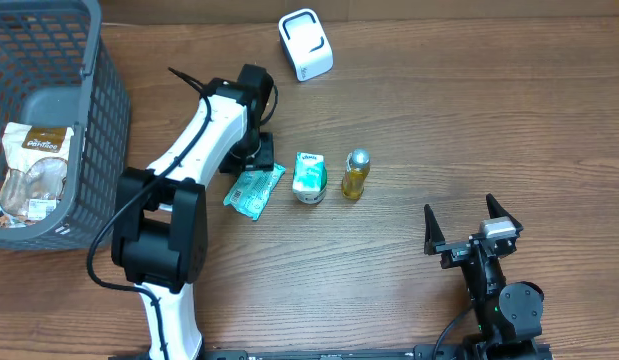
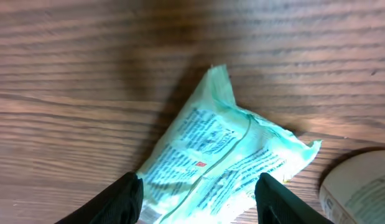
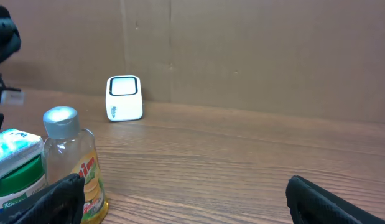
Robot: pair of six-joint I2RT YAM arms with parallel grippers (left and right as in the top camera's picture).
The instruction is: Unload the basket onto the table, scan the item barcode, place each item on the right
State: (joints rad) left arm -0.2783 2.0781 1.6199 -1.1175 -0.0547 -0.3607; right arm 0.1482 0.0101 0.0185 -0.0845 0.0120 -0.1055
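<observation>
Wood-grain tabletop (image 1: 439, 120), matte. Scan not started, I'd judge: packet (image 2: 223, 137) lies flat between the left pincer (image 2: 198, 190) fingers, which stand apart at its edges; can't tell if they press it. Scanner (image 1: 305, 43), a smooth white rounded box, sits well beyond that pincer. Right pincer (image 1: 461, 210) wide apart, empty. Packet is crinkly green-white film, printed, centre seam. Lift and present remain.

Packet (image 2: 223, 155) print blurred; lower end cropped.
</observation>
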